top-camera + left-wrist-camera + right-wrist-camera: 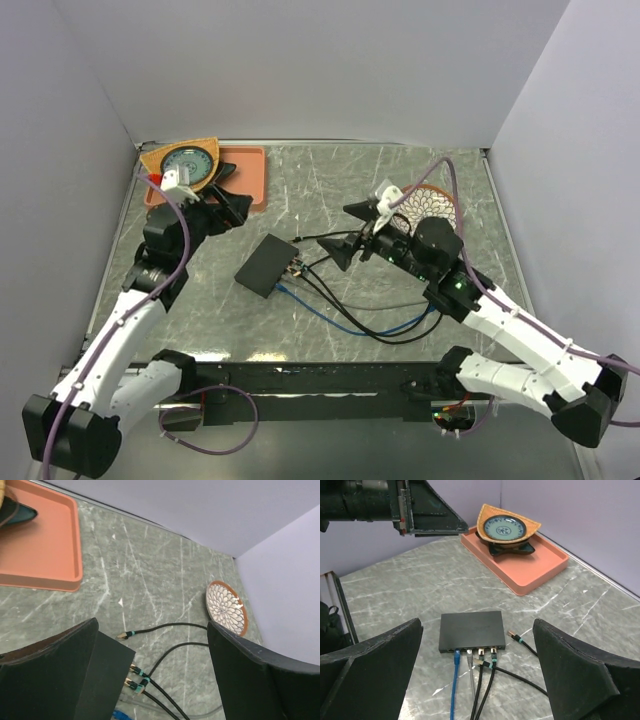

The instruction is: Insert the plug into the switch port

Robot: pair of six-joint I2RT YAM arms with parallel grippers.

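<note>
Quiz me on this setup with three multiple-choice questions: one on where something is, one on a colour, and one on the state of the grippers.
1. Where is the loose plug relative to the switch?
A. on the table beside it
B. on top of it
C. pushed into a port

2. Besides black and grey, which colour of cable runs to the switch?
A. red
B. blue
C. yellow

3. How do the left gripper and right gripper stand?
A. both open, holding nothing
B. both shut on cables
C. left shut on the plug, right open

Answers:
1 A: the plug lies on the marble just off the switch's corner.
2 B: a blue cable meets the switch's port edge.
3 A: each wrist view shows its fingers spread wide with nothing gripped between them.
</note>
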